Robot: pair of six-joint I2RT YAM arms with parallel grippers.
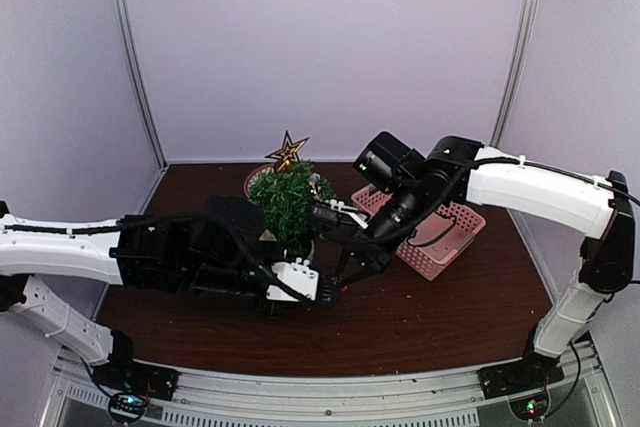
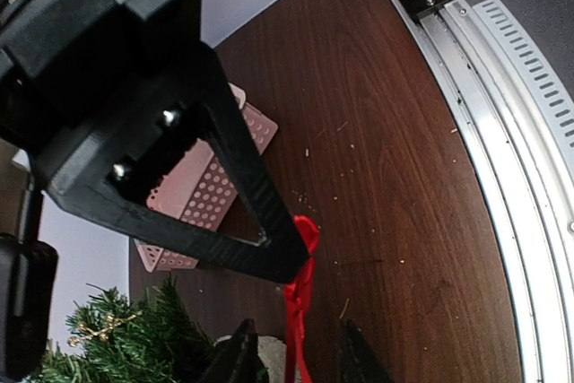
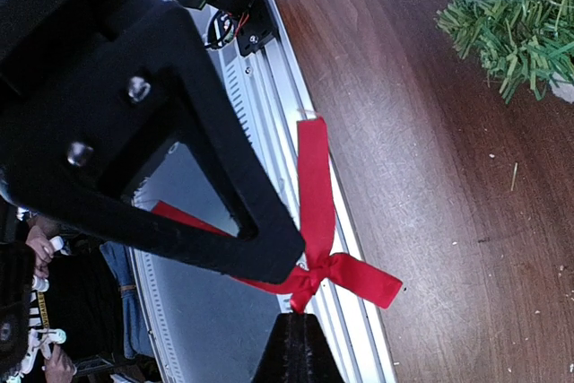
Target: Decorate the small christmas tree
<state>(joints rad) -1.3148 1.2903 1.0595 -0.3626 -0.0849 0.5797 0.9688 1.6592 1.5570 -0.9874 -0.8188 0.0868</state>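
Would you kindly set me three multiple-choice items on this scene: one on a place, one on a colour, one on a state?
1. Beside the small christmas tree, the pink basket lies: A to its left; B to its right; C in front of it.
2. The ribbon bow is: A red; B gold; C blue.
3. The right gripper is: A open and empty; B shut on the ribbon bow; C out of view.
Key: B, the top view shows it there; A, the right wrist view shows red; B, its fingertips pinch the knot.
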